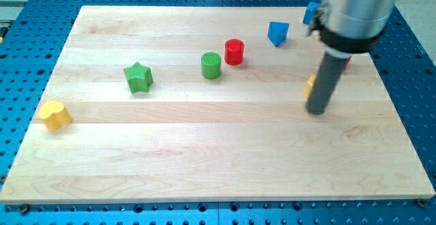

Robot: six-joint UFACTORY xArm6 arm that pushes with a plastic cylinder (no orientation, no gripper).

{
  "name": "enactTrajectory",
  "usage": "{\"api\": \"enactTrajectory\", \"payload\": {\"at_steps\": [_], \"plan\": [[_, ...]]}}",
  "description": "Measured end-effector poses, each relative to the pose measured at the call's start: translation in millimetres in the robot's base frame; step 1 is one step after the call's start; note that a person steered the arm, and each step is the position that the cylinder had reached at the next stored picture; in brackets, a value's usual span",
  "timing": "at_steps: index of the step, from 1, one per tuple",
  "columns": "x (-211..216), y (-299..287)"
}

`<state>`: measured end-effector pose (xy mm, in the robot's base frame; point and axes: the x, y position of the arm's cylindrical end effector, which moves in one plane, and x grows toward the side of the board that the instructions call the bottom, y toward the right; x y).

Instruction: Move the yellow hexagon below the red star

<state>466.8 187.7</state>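
The yellow hexagon (309,86) lies at the view's right, mostly hidden behind my rod; only its left edge shows. The red star (347,64) is up and to the right of it, only a red sliver showing past the rod. My tip (317,110) rests on the board just below and to the right of the yellow hexagon, touching or nearly touching it. The arm's grey body covers the top right corner.
A yellow heart (54,114) lies at the left edge. A green star (138,77), a green cylinder (211,65) and a red cylinder (234,51) run across the middle top. A blue block (277,33) and another blue block (311,11) sit at the top right.
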Motion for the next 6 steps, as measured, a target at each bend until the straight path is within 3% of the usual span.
{"api": "enactTrajectory", "payload": {"at_steps": [2, 4, 6], "plan": [[-21.0, -72.8], [-52.4, -37.9], [-52.4, 9.0]]}}
